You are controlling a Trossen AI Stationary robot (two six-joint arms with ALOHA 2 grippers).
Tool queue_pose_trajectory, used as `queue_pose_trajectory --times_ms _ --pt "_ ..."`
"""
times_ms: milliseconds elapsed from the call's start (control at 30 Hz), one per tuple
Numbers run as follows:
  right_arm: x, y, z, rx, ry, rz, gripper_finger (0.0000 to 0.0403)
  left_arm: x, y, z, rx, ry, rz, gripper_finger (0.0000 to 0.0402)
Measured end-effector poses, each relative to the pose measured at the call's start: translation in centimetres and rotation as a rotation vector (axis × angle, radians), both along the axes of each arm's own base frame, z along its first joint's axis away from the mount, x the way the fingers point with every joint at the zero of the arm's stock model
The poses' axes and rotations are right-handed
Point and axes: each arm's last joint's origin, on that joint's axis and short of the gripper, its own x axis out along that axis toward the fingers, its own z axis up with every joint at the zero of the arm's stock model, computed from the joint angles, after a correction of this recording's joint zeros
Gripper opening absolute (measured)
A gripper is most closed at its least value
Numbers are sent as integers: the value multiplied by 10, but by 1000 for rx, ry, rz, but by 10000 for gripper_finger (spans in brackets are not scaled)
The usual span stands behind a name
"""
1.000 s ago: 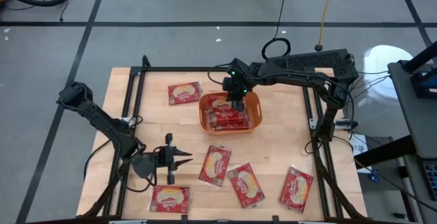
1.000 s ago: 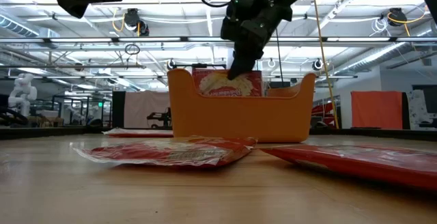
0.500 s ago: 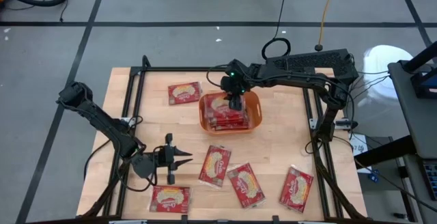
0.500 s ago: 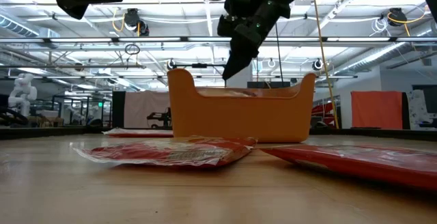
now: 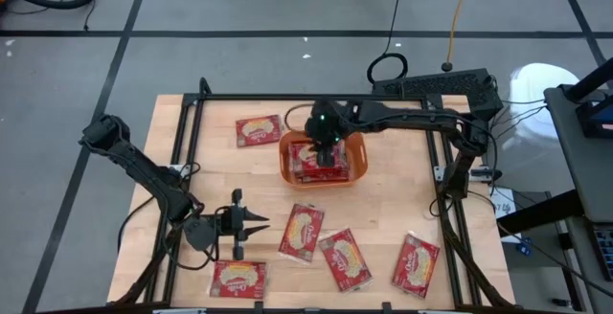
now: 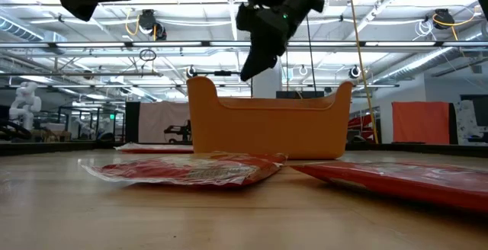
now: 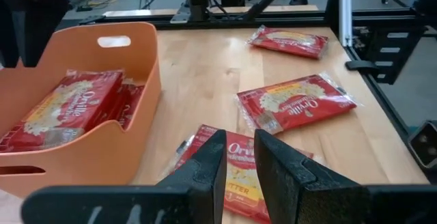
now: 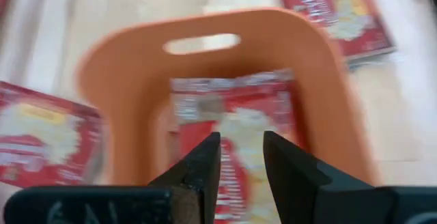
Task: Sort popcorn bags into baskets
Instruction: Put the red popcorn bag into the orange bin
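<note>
Five popcorn bags left on worktop from above; others stacked in orange basket. Low view: right end effector above basket rim, empty. Right wrist: jaws slightly apart, nothing held. Left wrist: left end effector near-closed, empty, by loose bags.

The orange plastic rectangular bin with rounded corners is standing upright directly below the right arm's fingers, which are hanging slightly parted above it with nothing between them. Flat red popcorn packets with yellow-cream ovals are lying stacked inside it. One more such packet is lying flat just beside the bin. Three others are lying flat ahead of the left arm's fingers; another is lying beside them.
</note>
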Motion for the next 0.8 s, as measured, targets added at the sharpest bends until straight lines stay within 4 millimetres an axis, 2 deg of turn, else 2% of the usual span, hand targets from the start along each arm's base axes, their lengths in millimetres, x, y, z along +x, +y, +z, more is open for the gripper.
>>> queue_pose_trajectory --times_ms 200,433,600,700,800 --pt "11 59 4 -107 -3 -74 102 -3 -6 -3 22 9 -30 81" --pt "13 146 19 -204 -159 -87 102 -5 -9 -3 -3 8 -31 81" --pt "1 216 20 -167 -258 -15 102 -5 -12 -7 -3 18 -34 81" --pt "-12 253 10 -157 -317 -9 102 -5 -12 -12 25 46 -34 81" --pt "-28 280 -4 -179 -376 -48 102 -6 -12 -14 -6 60 -29 81"
